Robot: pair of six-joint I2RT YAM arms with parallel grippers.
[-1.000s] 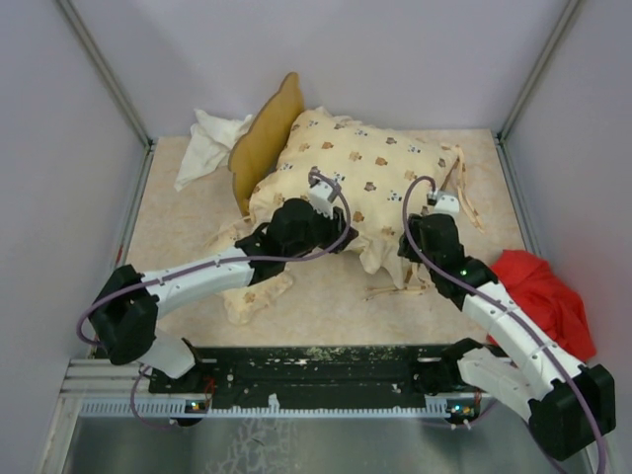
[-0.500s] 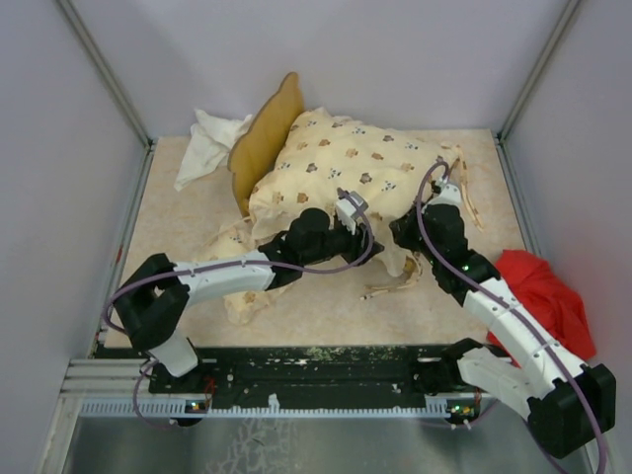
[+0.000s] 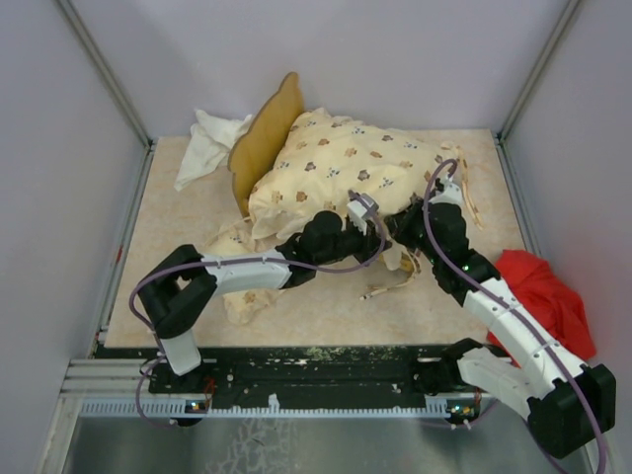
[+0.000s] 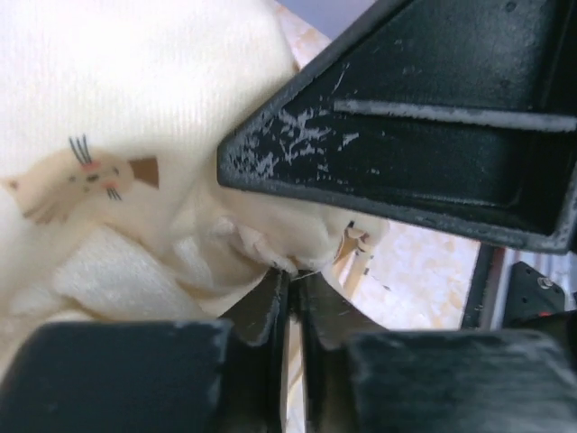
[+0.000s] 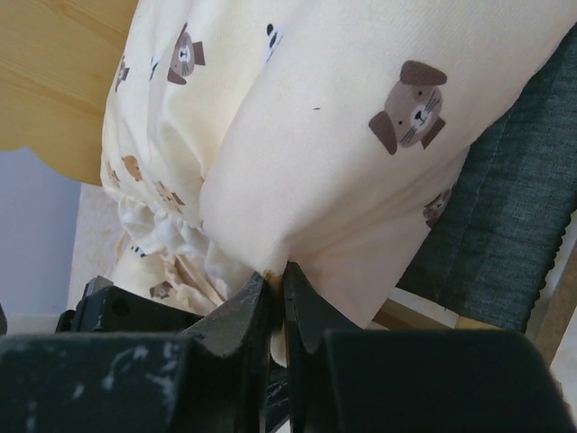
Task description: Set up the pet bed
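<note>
The cream animal-print cushion [image 3: 346,163] lies heaped over the pet bed, whose wavy wooden headboard [image 3: 265,138] sticks up at its back left. The matching small pillow [image 3: 245,291] lies on the floor at the front left. My left gripper [image 3: 383,229] and right gripper [image 3: 407,225] meet at the cushion's front right edge. In the left wrist view the left gripper [image 4: 290,275] is pinched on a fold of cushion [image 4: 135,108] fabric. My right gripper [image 5: 278,271] is shut on the cushion's [image 5: 325,153] hem, with the dark grey base [image 5: 518,216] beside it.
A plain white cloth [image 3: 209,143] lies crumpled at the back left corner. A red cloth [image 3: 541,296] lies at the right edge beside my right arm. Loose cream ties [image 3: 390,286] trail on the floor in front of the cushion. Walls close in the back and both sides.
My left arm has swept right along the cushion's front edge to meet the right gripper. The right gripper has shut on the cushion's hem and shifted slightly back.
</note>
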